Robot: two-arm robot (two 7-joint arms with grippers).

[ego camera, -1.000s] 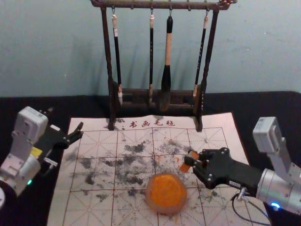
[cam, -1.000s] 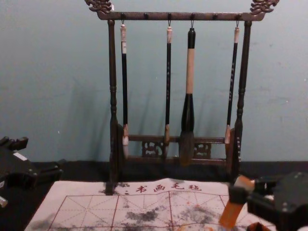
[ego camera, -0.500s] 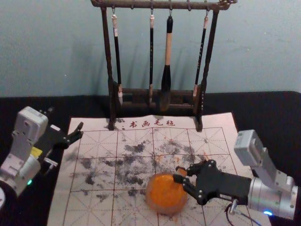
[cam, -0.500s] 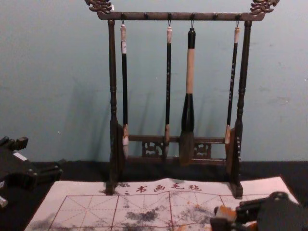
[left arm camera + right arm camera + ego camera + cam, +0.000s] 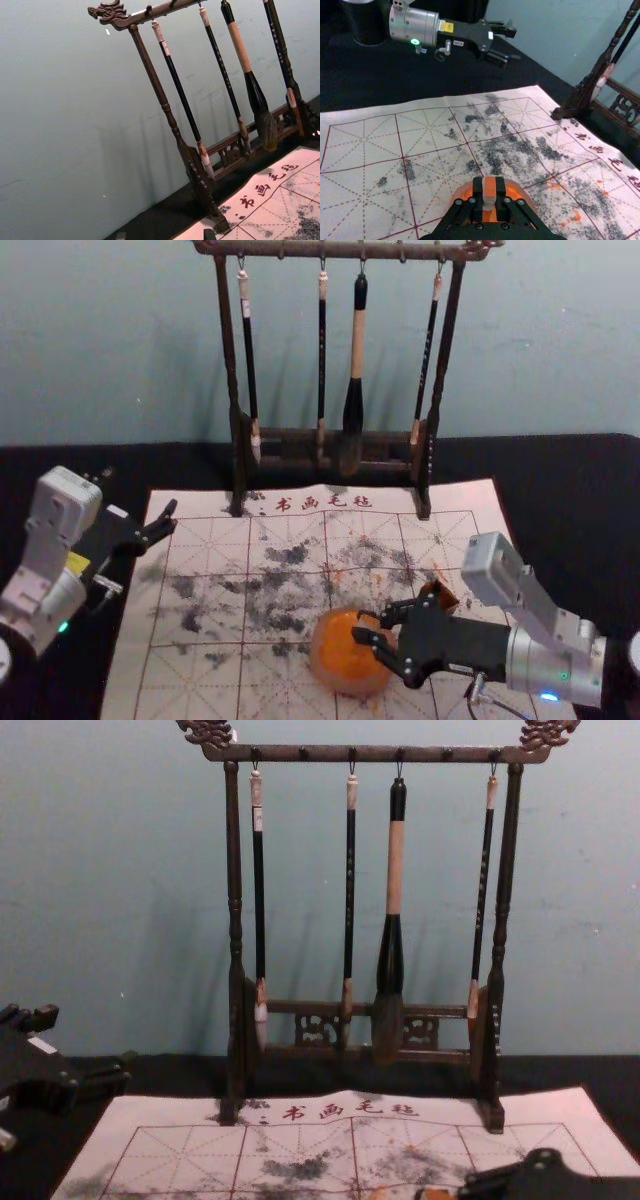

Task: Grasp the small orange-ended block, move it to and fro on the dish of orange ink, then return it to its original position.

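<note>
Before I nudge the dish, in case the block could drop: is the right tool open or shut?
Shut: the right tool grips the block, a finger against each side, in the right wrist view.

dish of orange ink [image 5: 338, 658] partly covered by the right gripper [image 5: 361, 625], small block [image 5: 489, 187] over the dish partly hidden between its fingers, lower end masked, brown-orange object [image 5: 447, 598] beyond the dish's right side half concealed, mat [image 5: 205, 685] nearer than the dish cut off

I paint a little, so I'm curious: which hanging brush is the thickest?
The brush third from the left in the head view: its bristle head is much broader than the others', and a tan section separates its black parts.
</note>
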